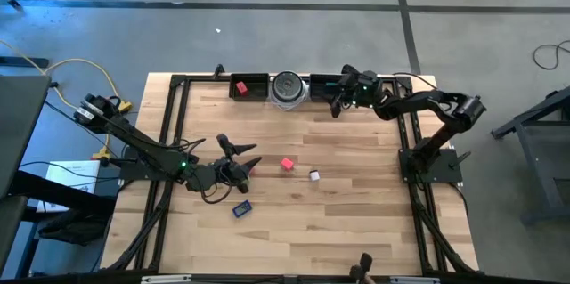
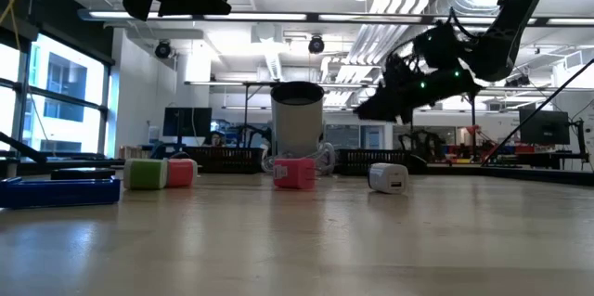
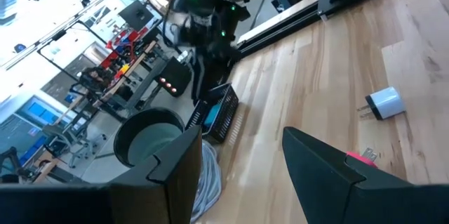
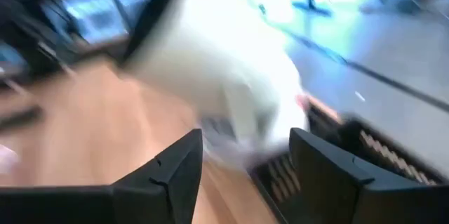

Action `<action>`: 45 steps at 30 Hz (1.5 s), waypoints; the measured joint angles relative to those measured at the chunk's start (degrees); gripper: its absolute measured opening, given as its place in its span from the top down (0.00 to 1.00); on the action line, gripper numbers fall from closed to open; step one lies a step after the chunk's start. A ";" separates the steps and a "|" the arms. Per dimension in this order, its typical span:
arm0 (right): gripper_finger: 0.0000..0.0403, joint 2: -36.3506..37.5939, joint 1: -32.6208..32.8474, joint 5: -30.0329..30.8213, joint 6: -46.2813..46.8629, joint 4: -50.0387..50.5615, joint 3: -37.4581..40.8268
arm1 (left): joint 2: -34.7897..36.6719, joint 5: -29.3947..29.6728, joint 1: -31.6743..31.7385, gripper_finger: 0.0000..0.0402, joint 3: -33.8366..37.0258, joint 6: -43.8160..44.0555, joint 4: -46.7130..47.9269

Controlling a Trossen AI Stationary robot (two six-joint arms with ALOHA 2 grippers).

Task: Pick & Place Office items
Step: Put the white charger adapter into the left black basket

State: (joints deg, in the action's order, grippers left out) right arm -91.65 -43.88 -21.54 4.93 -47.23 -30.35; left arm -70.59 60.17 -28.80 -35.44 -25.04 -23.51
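Observation:
A pink block (image 1: 287, 164) and a white bit (image 1: 314, 175) lie on the wooden table's middle. A blue flat piece (image 1: 241, 208) lies nearer the front. A red block (image 1: 241, 88) lies in the black tray (image 1: 254, 77) at the far edge. The low view shows a green cube (image 2: 144, 173) beside the red block (image 2: 182, 172). My left gripper (image 1: 249, 157) is open above the table, just left of the pink block (image 3: 361, 156). My right gripper (image 1: 338, 101) is open and empty over the far tray, right of the silver-grey disc (image 1: 287, 88).
A second black tray (image 1: 325, 82) lies along the far edge under my right gripper. The round container (image 2: 297, 115) stands between the two trays. A black frame (image 1: 174, 124) borders the table. Bare wood lies at the table's right and front.

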 joint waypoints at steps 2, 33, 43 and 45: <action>0.50 1.02 0.00 -3.51 2.73 -3.29 0.00 | 0.00 0.45 0.00 0.52 0.00 0.00 0.01; 0.50 54.69 30.24 1.30 -2.59 45.26 -0.02 | 23.97 -7.94 -2.82 0.52 5.09 16.32 14.33; 0.50 55.20 40.53 17.03 3.62 37.89 12.91 | 30.47 -15.79 -1.97 0.52 13.53 22.00 8.78; 0.50 54.34 40.91 17.15 5.21 29.53 16.25 | 30.31 -15.97 -1.97 0.52 13.75 20.99 6.84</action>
State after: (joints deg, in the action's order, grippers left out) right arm -37.30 -2.97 -4.39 10.14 -17.70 -14.10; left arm -40.27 44.20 -30.77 -21.69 -4.05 -16.67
